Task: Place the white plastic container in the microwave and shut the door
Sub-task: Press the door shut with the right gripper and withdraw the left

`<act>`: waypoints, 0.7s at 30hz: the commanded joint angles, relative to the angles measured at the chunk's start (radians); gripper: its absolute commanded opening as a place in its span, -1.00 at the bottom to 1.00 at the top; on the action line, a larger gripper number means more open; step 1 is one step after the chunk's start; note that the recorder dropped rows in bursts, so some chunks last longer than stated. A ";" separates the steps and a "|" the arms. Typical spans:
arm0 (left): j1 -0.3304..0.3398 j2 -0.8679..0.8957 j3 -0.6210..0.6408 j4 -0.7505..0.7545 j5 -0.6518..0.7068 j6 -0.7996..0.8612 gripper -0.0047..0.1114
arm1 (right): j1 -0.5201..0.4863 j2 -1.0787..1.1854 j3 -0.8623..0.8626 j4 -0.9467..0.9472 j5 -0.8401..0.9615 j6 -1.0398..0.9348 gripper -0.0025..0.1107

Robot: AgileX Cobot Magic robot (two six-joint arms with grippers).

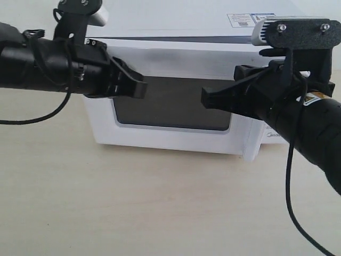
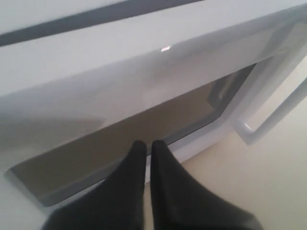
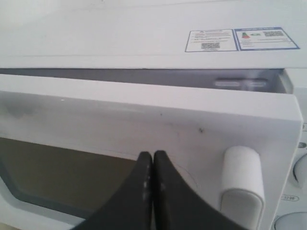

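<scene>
- Before the microwave (image 1: 160, 18) door (image 1: 176, 61), the exterior view gives me the left gripper (image 1: 143, 85) and right gripper (image 1: 204, 97), both empty with fingers pressed together, facing its window (image 1: 170, 106).
- My right wrist view adds the handle (image 3: 242, 191) and a dark gap behind the door's top edge, so the door is slightly ajar.

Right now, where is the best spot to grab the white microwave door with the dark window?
Probably the upright white bar handle on the edge of the door beside the round white dials. Come from the front with a jaw on either side: the bar is narrow and stands off the door, leaving room behind it.
</scene>
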 commanded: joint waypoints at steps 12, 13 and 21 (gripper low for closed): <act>-0.006 -0.618 0.526 -0.017 -0.235 -0.154 -0.84 | -0.015 0.002 -0.019 -0.015 0.018 -0.005 -0.96; -0.006 -0.661 0.552 -0.017 -0.238 -0.164 -0.84 | -0.024 0.002 -0.028 -0.017 0.037 -0.010 -0.96; -0.006 -0.974 0.736 -0.017 -0.270 -0.228 -0.84 | -0.055 0.092 -0.077 -0.019 0.067 -0.030 -0.96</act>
